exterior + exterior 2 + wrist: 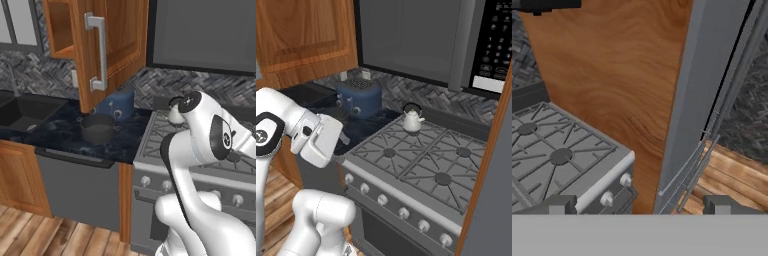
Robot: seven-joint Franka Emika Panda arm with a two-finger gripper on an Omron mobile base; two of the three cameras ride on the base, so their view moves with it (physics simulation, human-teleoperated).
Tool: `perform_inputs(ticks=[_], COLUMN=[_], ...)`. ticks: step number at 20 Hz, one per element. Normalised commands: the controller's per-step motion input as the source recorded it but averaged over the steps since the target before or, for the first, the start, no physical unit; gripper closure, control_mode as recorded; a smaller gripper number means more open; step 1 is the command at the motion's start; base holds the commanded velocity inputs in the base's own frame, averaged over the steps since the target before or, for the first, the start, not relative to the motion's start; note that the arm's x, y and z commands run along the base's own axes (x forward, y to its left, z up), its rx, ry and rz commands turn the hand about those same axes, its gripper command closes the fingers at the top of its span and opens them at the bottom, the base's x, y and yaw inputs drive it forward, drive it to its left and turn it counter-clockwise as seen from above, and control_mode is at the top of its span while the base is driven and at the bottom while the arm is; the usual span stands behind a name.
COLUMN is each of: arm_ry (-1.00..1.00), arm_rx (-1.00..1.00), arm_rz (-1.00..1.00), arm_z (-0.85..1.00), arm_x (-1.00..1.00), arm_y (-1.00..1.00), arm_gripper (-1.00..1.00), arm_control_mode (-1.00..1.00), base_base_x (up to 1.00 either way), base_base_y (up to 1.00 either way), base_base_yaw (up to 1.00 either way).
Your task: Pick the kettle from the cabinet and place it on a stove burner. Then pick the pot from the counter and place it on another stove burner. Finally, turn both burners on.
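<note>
The small white kettle (412, 120) stands on the stove's back-left burner; in the left base view the kettle (175, 114) peeks out from behind my arm. The dark grey pot (98, 128) sits on the dark marbled counter (60, 132), left of the stove (421, 160) and under the open door of the wooden cabinet (122, 40). My gripper (642, 205) is open with nothing between its tips. It looks across the right-hand burners (560, 156) and the front knobs (626, 179), away from the pot.
A blue toaster (118, 104) stands behind the pot against the tiled wall. A sink (25, 110) lies at the counter's left. A wooden side panel (622, 75) and a tall grey panel (707, 75) stand right of the stove. A microwave (491, 45) hangs above it.
</note>
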Motion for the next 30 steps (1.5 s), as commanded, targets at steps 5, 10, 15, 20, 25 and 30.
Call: perform_inputs(ticks=[5, 10, 15, 20, 25, 30], arm_ry=[0.0, 0.0, 0.0, 0.0, 0.0, 0.0], arm_rx=[0.0, 0.0, 0.0, 0.0, 0.0, 0.0], arm_rz=[0.0, 0.0, 0.0, 0.0, 0.0, 0.0], arm_z=[0.0, 0.0, 0.0, 0.0, 0.0, 0.0], arm_x=[0.0, 0.0, 0.0, 0.0, 0.0, 0.0], arm_y=[0.0, 0.0, 0.0, 0.0, 0.0, 0.0], arm_gripper=[-1.0, -1.0, -1.0, -1.0, -1.0, -1.0], arm_control_mode=[1.0, 1.0, 1.0, 1.0, 1.0, 1.0], base_base_x=[-0.37, -0.56, -0.54, -0.4, -0.1, 0.0], base_base_y=[0.36, 0.41, 0.57, 0.64, 0.66, 0.65], base_base_yaw=[-0.04, -0.02, 0.0, -0.01, -0.03, -0.06])
